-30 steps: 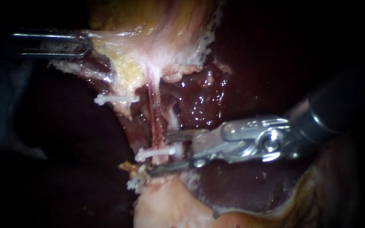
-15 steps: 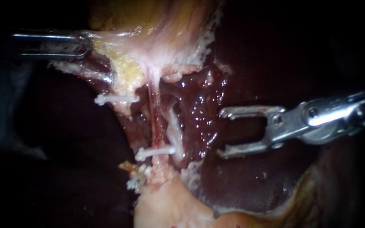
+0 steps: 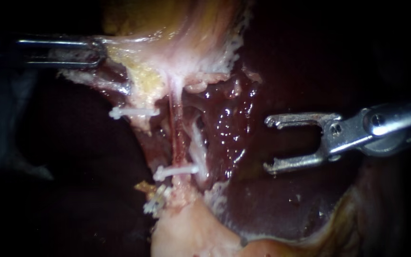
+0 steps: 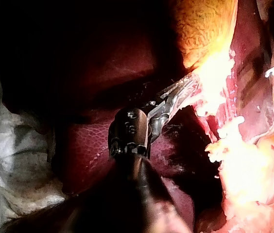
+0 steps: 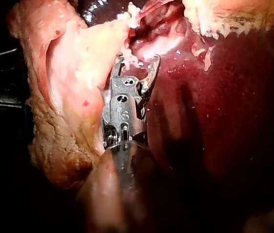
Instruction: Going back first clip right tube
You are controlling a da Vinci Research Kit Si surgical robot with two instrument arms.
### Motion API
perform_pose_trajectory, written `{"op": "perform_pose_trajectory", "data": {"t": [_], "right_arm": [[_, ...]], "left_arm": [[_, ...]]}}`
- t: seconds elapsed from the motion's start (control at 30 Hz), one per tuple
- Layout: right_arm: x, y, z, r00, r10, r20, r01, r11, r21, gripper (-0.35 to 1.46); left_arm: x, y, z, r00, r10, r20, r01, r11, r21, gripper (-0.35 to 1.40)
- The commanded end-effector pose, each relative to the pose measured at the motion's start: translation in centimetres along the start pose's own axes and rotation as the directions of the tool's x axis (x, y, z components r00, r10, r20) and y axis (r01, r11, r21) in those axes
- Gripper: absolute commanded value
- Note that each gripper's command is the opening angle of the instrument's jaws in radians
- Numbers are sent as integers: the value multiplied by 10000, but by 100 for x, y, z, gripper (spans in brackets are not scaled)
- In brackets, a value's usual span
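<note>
Tension comes from my left instrument (image 3: 90, 51), a slender steel shaft whose jaws are clenched on the pale, fatty edge of the yellowish gallbladder (image 3: 167, 28). That grip holds the gallbladder up and aside, so the strands beneath it stand stretched and clear of the dark red liver (image 3: 267, 209). Down from the gallbladder runs a thin pink tube (image 3: 177, 133), crossed near its lower end by a small white plastic clip (image 3: 176, 171). It lies to the right of the other clipped strand, so I take it for the right tube. A second white clip (image 3: 133, 112) sits higher and further left, and a third clip (image 3: 154, 203) lies just below, beside pale tissue. My right instrument (image 3: 268, 144), a bright metal shaft entering from the right, has its jaws spread wide and empty over the glistening liver bed, well apart from the tube. Empty jaws suggest the clip is delivered. Any retreat should run straight along the shaft, so that neither jaw catches the clip.
</note>
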Motion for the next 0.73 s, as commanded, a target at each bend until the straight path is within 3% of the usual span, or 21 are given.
{"op": "perform_pose_trajectory", "data": {"t": [0.03,0.33,0.73], "right_arm": [[-1,0,1,10000,-3,2,3,10000,21,50],[-1,-1,1,10000,-7,-5,7,10000,53,50],[0,-2,1,10000,-8,-43,8,10000,82,50]], "left_arm": [[-1,1,4,10000,6,-34,-5,10000,83,-35],[-13,5,50,9999,127,45,-127,9999,-27,-35],[-16,-1,51,9998,167,92,-167,9998,-53,-35]]}}
